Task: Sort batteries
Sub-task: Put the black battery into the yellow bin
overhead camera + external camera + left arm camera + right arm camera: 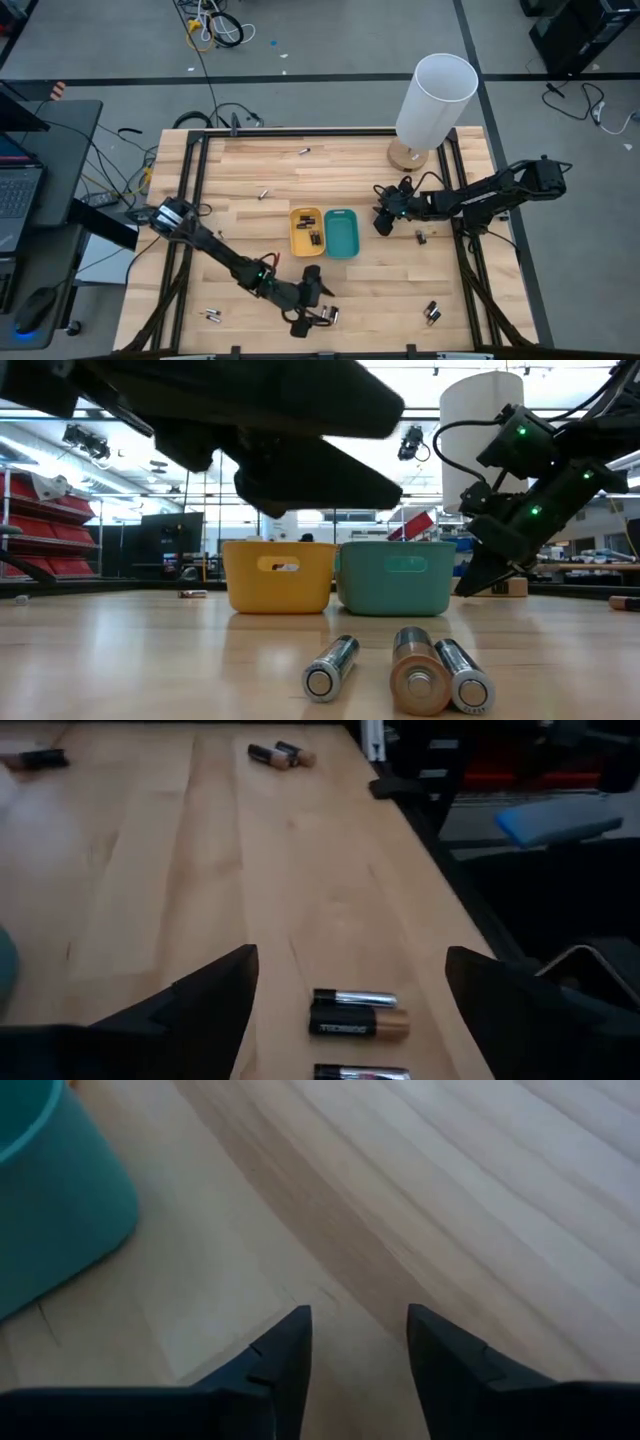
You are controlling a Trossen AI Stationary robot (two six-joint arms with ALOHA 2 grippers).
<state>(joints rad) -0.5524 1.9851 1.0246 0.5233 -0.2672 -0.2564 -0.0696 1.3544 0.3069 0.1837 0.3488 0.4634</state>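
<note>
High view is showing the left gripper (322, 316) hovering with its fingers spread apart and holding nothing over three batteries (398, 672) lying side by side near the tabletop's (380, 285) front edge, while more batteries are lying scattered toward the front corners and the far edge. Midway across the tabletop, the yellow tray (306, 231) is holding a few cells and touching the teal tray (341, 232). Just beside the teal tray, the right gripper (381, 222) is pointing down at bare wood, its fingers parted and empty.

Bare wood between teal tray (341, 233) and lamp (432, 105).
</note>
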